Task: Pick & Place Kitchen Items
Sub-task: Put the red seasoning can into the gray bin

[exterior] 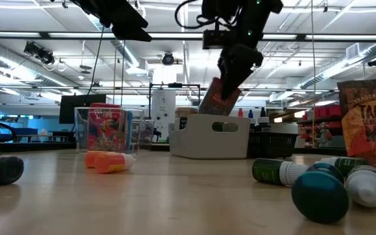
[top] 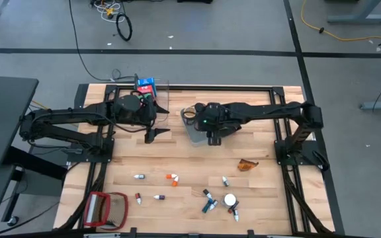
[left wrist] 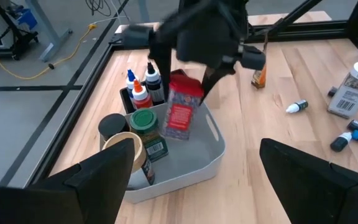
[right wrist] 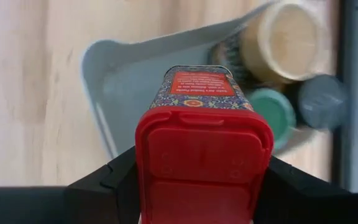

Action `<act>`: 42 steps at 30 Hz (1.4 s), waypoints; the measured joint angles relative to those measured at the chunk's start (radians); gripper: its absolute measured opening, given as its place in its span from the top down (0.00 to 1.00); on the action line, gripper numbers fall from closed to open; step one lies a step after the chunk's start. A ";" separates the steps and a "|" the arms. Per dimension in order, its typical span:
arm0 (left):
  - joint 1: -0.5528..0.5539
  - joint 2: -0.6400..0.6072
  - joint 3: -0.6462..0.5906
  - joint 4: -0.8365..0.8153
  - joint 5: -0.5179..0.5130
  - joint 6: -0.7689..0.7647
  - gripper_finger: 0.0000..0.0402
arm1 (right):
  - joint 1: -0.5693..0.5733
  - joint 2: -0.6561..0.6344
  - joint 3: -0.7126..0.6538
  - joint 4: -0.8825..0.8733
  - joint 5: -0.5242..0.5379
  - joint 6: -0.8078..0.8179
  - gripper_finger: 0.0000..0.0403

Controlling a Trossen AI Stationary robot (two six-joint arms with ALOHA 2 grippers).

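My right gripper hangs over the grey bin at the table's middle, shut on a tin with a patterned body and a red cap. In the bin stand a green-lidded jar, a black-lidded jar and a jar with a pale wooden lid. My left gripper waits open just left of the bin, raised above the table, with nothing between its fingers. My right gripper pinches the tin at its red cap end, one finger on each side of the cap. The fingers come from above, slanting down. The tin hangs tilted below them, its lower end about level with the bin's rim.
A clear bin with blue and red cartons stands at the far edge. Small bottles stand in a black holder beside the grey bin. More little bottles and a jar lie toward the near edge, with a brown packet and a red-framed object.
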 joint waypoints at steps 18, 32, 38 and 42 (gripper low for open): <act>0.000 0.000 0.000 -0.001 0.000 -0.014 0.12 | -0.067 0.123 -0.001 0.003 -0.072 -0.219 0.43; 0.000 0.000 0.000 -0.008 0.000 -0.014 0.12 | -0.080 0.134 -0.001 0.013 -0.105 -0.236 0.43; 0.000 0.000 0.000 -0.012 0.000 -0.037 0.12 | -0.079 0.149 -0.001 0.007 -0.130 -0.306 0.41; 0.000 0.000 0.000 -0.032 0.000 -0.044 0.12 | -0.079 0.148 -0.001 0.011 -0.124 -0.286 0.36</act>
